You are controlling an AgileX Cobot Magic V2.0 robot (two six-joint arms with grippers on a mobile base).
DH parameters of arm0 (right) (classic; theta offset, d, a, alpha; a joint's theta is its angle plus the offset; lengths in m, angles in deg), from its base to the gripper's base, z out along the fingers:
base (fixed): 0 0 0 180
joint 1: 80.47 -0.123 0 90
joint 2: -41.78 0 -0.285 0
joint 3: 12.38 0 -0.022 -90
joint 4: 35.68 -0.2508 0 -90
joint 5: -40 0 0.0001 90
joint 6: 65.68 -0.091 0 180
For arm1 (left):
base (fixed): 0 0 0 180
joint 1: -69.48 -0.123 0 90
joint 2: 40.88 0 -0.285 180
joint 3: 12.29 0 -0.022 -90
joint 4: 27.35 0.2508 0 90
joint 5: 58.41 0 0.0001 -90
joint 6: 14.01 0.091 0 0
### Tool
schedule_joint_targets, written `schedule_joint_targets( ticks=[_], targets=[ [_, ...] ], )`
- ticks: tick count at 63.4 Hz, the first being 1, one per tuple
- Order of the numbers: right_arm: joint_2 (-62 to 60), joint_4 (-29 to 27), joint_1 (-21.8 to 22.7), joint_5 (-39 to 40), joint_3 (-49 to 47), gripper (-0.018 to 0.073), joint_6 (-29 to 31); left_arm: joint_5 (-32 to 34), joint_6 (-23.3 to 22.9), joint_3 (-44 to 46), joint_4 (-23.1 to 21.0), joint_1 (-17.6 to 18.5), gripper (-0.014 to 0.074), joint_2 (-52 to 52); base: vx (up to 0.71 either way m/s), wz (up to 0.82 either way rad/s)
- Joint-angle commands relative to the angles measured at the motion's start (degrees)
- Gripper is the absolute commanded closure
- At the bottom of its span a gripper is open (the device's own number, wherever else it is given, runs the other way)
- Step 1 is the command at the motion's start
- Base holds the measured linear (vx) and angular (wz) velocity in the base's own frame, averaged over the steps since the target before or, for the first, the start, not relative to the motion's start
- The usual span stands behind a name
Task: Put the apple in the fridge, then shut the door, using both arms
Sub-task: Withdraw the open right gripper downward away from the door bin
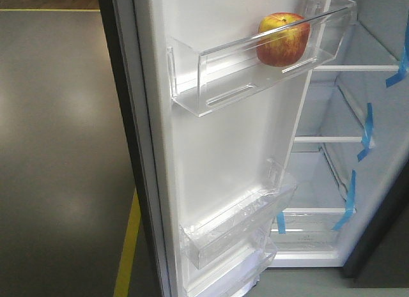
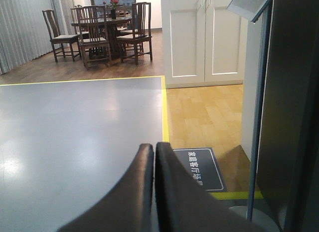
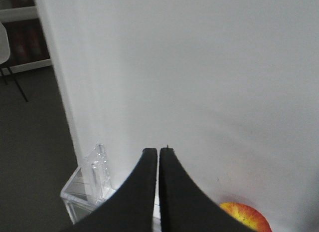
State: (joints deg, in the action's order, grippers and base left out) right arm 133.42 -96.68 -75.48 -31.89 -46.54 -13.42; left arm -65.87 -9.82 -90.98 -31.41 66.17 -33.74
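plainly, the apple (image 1: 283, 39) is lodged in the upper door bin (image 1: 217, 86), at 5 o'clock of the right gripper (image 3: 158, 151), which, like the left gripper (image 2: 154, 146), is pinched together, empty.

- Apple (image 1: 283, 39): smooth skin with a waxy sheen.
- Door (image 1: 223, 150), inner side: white, smooth, low gloss; looks like plastic.
- Upper bin (image 1: 217, 86) on the door: clear hard plastic, glossy, with bright glints along the edges.
- Fridge (image 1: 313, 179) interior: smooth white walls. The tape strips (image 1: 366, 128) are blue and matt.
- Grey floor (image 1: 57, 150): smooth, semi-gloss, with soft light reflections.
- Left gripper (image 2: 154, 147) and right gripper (image 3: 158, 151): jaws black, smooth, matt with a faint sheen.
- Plank floor (image 2: 204, 112): pale wood, satin finish.
- Chairs (image 2: 94, 37): dark wood.
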Motion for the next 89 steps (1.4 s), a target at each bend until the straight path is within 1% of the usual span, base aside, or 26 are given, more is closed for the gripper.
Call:
schedule_joint_targets(
  ticks=[1, 9, 14, 22, 28, 33, 40, 44, 48, 50, 54, 58, 62, 66, 71, 74, 76, 83, 89],
  targets=[
    [-6.77, -1.13, 0.16, 2.73, 3.34, 0.0564, 1.86, 5.68, -1.42, -1.23, -1.66, -0.07, 0.0603, -0.80, 0.00, 0.00],
    [-15.07, -1.80, 0.16, 6.23, 15.64, 0.0564, 4.42, 7.79, -4.66, -1.23, -5.39, -0.07, 0.0603, -0.80, 0.00, 0.00],
    [-21.01, -2.78, 0.16, 9.25, 26.90, 0.0564, 6.80, 10.10, -6.87, -1.23, -7.65, -0.07, 0.0603, -0.80, 0.00, 0.00],
    [-31.79, -2.39, 0.16, 18.39, 45.43, 0.0564, 8.07, 13.53, -11.64, -1.23, -11.43, -0.07, 0.0603, -0.80, 0.00, 0.00],
    [-39.53, -2.13, 0.16, 23.63, 56.66, 0.0564, 8.62, 15.39, -15.23, -1.23, -14.13, -0.07, 0.0603, -0.80, 0.00, 0.00],
    [-44.88, -2.08, 0.16, 26.33, 64.94, 0.0564, 8.88, 17.45, -20.64, -1.23, -17.35, -0.07, 0.0603, -0.80, 0.00, 0.00],
    [-51.03, -2.14, 0.16, 26.96, 72.14, 0.0564, 7.55, 19.40, -29.33, -1.23, -23.27, -0.07, 0.0603, -0.80, 0.00, 0.00],
    [-53.77, -2.14, 0.16, 26.97, 75.36, 0.0564, 6.03, 19.59, -33.56, -1.23, -25.14, -0.07, 0.0603, -0.80, 0.00, 0.00],
    [-55.96, -2.14, 0.16, 26.96, 77.33, 0.0564, 4.81, 19.59, -35.96, -1.23, -26.13, -0.07, 0.0603, -0.80, 0.00, 0.00],
    [-56.95, -2.14, 0.16, 26.96, 77.97, 0.0564, 4.25, 19.67, -36.72, -1.23, -26.13, -0.07, 0.0603, -0.80, 0.00, 0.00],
    [-58.34, -1.92, 0.16, 26.78, 78.91, 0.0564, 3.47, 19.83, -36.76, -1.23, -26.13, -0.07, 0.0603, -0.80, 0.00, 0.00],
    [-59.21, -1.67, 0.16, 26.58, 79.25, 0.0564, 3.02, 20.39, -38.93, -1.02, -26.26, -0.07, 0.0603, -0.80, 0.00, 0.00],
    [-59.78, -1.53, 0.16, 26.52, 79.25, 0.0564, 2.97, 21.40, -44.16, -0.74, -26.63, -0.07, 0.0603, -0.80, 0.00, 0.00],
    [-60.06, -1.48, 0.16, 26.46, 79.25, 0.0564, 2.94, 21.29, -50.90, 0.39, -26.56, -0.07, 0.0603, -0.80, 0.00, 0.00],
    [-60.06, -2.10, 0.16, 25.19, 79.25, 0.0564, 2.89, 21.05, -56.33, 3.26, -26.28, -0.07, 0.0603, -0.80, 0.00, 0.00],
    [-60.06, -3.05, 0.16, 24.07, 79.25, 0.0564, 2.58, 21.05, -58.80, 5.95, -25.11, -0.07, 0.0603, -0.80, 0.00, 0.00],
    [-60.06, -3.86, 0.16, 23.12, 79.25, 0.0564, 2.14, 20.93, -59.33, 7.69, -24.00, -0.07, 0.0603, -0.80, 0.00, 0.00],
    [-60.06, -5.55, 0.16, 21.58, 79.25, 0.0563, 0.67, 20.00, -59.60, 15.52, -17.87, -0.07, 0.0603, 0.55, 0.00, 0.00],
    [-60.06, -5.86, 0.16, 21.19, 79.25, 0.0563, 0.50, 16.54, -59.60, 22.21, -12.75, -0.07, 0.0603, 4.61, 0.00, 0.00]
  ],
)
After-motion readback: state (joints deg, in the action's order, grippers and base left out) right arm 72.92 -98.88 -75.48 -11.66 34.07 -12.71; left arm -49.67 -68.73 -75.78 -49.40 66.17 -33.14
